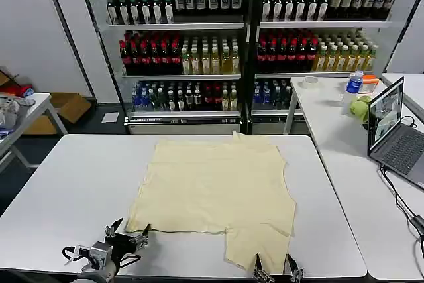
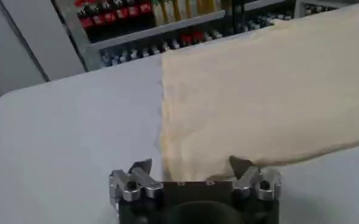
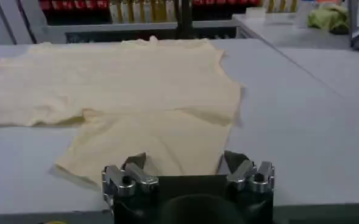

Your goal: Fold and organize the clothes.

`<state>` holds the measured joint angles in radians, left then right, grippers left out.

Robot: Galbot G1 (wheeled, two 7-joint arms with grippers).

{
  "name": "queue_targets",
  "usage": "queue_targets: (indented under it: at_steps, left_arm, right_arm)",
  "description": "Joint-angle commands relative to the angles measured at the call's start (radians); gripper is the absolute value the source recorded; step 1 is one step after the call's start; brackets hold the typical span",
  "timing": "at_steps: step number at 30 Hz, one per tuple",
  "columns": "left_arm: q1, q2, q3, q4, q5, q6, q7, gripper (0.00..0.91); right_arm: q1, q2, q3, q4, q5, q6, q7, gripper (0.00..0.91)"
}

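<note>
The clothes are one pale yellow garment (image 1: 218, 183) spread flat on the white table (image 1: 73, 183), with one sleeve pointing toward the near edge. My left gripper (image 1: 130, 230) is open at the garment's near left corner. In the left wrist view that corner (image 2: 185, 164) lies between the spread fingers of the left gripper (image 2: 190, 165). My right gripper (image 1: 277, 273) is open at the table's near edge, at the hem of the near sleeve. In the right wrist view the sleeve (image 3: 161, 140) reaches in between the fingers of the right gripper (image 3: 184, 161). Neither gripper holds cloth.
Shelves of bottles (image 1: 245, 38) stand behind the table. A side table (image 1: 344, 164) at the right carries a laptop (image 1: 396, 130), a cable, a water bottle (image 1: 354, 84) and a green thing. Another table (image 1: 26, 114) and cardboard boxes stand at the far left.
</note>
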<state>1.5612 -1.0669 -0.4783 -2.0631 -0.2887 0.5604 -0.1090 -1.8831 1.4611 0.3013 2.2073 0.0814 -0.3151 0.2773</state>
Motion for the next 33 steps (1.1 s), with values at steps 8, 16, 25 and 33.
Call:
queue_targets:
  at_steps: [8, 16, 25, 33]
  left_arm:
    - [-0.004, 0.002, 0.009, 0.029, -0.005, 0.019, 0.007, 0.01]
    - [0.002, -0.003, 0.002, 0.013, -0.019, 0.018, 0.009, 0.01]
    - [0.037, -0.005, -0.032, -0.061, -0.042, 0.018, 0.009, 0.01]
    - [0.09, 0.004, -0.08, -0.175, -0.045, 0.018, 0.007, 0.01]
  right_arm:
    - [-0.015, 0.02, -0.01, 0.012, 0.031, -0.002, 0.006, 0.0]
    - [-0.044, 0.016, -0.014, 0.072, 0.019, 0.028, -0.007, 0.0]
    - [-0.091, -0.006, 0.002, 0.185, -0.011, 0.043, -0.024, 0.0]
    - [-0.142, -0.035, 0.024, 0.295, -0.007, 0.045, -0.034, 0.0]
